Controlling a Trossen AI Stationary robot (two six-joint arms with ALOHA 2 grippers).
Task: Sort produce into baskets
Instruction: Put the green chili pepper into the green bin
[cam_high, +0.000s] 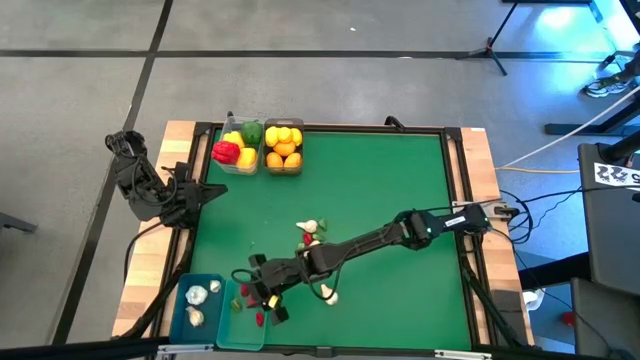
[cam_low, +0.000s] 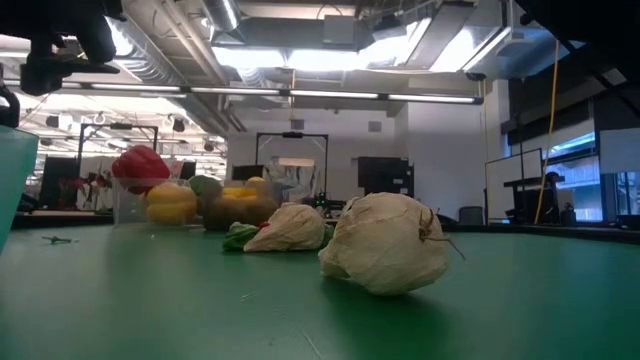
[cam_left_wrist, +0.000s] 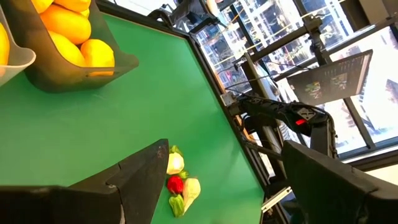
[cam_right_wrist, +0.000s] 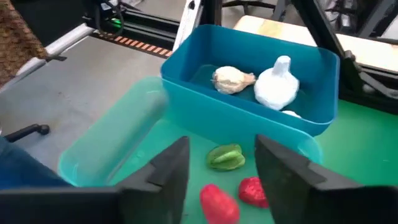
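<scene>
While the right hand (cam_right_wrist: 217, 171) hangs part-open and empty above the pale teal plastic bin (cam_right_wrist: 106, 155), small red chilies lie in the bin below its fingers.

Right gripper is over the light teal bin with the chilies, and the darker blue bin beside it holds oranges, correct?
Not oranges. The right wrist view shows the blue bin holding garlic. The right gripper is over the light teal bin with the chilies.

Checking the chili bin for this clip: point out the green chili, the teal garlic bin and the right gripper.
green chili (cam_right_wrist: 225, 157), right wrist view, middle of its body.
teal garlic bin (cam_right_wrist: 249, 115), right wrist view, near outer wall.
right gripper (cam_right_wrist: 222, 165), right wrist view, midway between its parted fingertips.
</scene>
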